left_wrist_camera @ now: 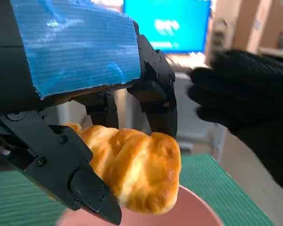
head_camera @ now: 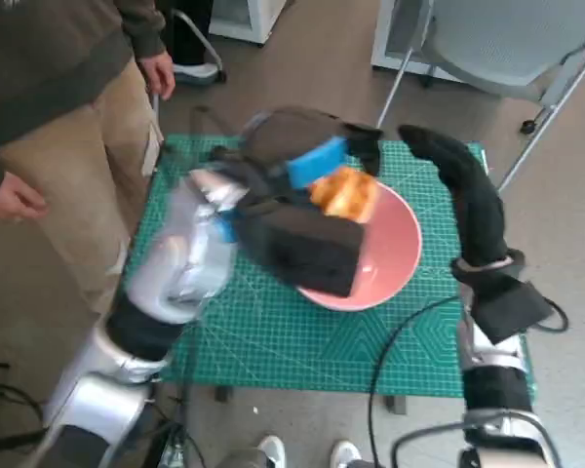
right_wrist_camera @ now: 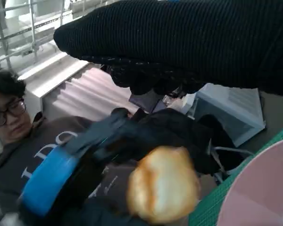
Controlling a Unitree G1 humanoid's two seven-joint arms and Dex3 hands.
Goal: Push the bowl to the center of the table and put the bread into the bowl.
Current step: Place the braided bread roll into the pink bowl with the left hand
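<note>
Holding the bread point(head_camera: 345, 193) above the bowl point(head_camera: 390, 261), your left hand point(head_camera: 302, 175) has its black fingers point(left_wrist_camera: 160, 110) clamped on the golden roll from both sides, as the left wrist view shows plainly. In that view the bread hangs just over the pink rim, apart from the bowl's inside (no contact between the two that you could point to). From the head camera the roll sits over the bowl's upper left part, half hidden by the blue-taped back of the hand.

Your right hand point(head_camera: 458, 175), in its black knitted glove, is lifted beside the bowl on its right, near the far edge of the green mat point(head_camera: 273, 331). It holds nothing; how its fingers lie cannot be told, since the head view shows only a long dark shape and the right wrist view shows the glove as a band across the top. The left wrist view catches the glove as a dark blur close beside the bread, not touching it.

The bowl stands on the green mat, roughly mid-table and a little to the right, upright, its inside pink and bare where you can see it.

A person point(head_camera: 49, 88) in tan trousers and a dark top stands at the table's left side; the right wrist view shows a person in a dark sweatshirt behind the hands. A grey chair point(head_camera: 507, 44) stands beyond the table on the right.
</note>
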